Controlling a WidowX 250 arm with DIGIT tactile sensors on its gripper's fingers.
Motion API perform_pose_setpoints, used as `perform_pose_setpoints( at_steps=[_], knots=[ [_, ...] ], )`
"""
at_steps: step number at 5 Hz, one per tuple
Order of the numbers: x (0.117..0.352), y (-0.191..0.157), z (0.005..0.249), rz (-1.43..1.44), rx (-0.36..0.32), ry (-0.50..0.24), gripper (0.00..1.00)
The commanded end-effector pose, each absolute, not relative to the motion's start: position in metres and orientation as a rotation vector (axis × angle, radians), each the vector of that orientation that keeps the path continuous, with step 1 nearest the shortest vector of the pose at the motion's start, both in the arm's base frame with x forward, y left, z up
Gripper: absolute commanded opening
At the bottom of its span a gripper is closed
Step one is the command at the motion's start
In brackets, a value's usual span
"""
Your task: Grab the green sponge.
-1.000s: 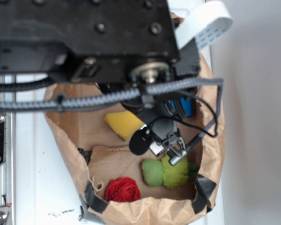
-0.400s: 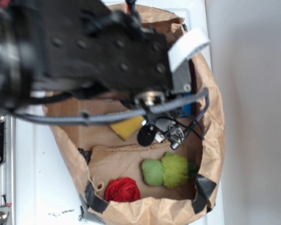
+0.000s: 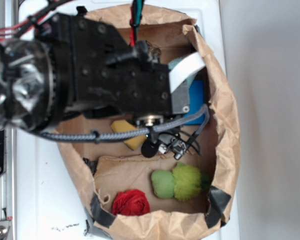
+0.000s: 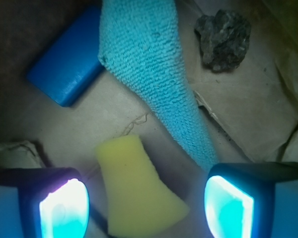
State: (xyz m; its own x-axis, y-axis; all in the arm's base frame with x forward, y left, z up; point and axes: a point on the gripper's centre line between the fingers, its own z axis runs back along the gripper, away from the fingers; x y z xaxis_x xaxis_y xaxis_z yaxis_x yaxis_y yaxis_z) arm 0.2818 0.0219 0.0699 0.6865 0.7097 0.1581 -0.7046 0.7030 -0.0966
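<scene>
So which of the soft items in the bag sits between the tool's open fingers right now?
The yellow wedge sponge, lying between the tool fingers in the wrist view. The teal cloth lies beyond it; the green sponge is elsewhere.

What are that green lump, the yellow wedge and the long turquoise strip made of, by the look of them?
The green sponge looks part smooth pale foam, part fuzzy lime fibre puff. The yellow wedge seems soft matte foam: fine pores, rounded edges. The turquoise cloth looks like terry, with rows of tiny loops. All rest on creased brown paper, probably a bag.
</scene>
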Motion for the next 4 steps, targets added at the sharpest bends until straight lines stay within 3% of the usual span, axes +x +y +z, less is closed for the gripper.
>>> perform_pose_setpoints(
  at_steps=[1, 4],
  knots=[
    [0.275, 0.024, 0.074, 0.704, -0.087, -0.276, 1.00],
    [0.274, 0.012, 0.070, 0.731, -0.087, -0.233, 1.00]
  ],
)
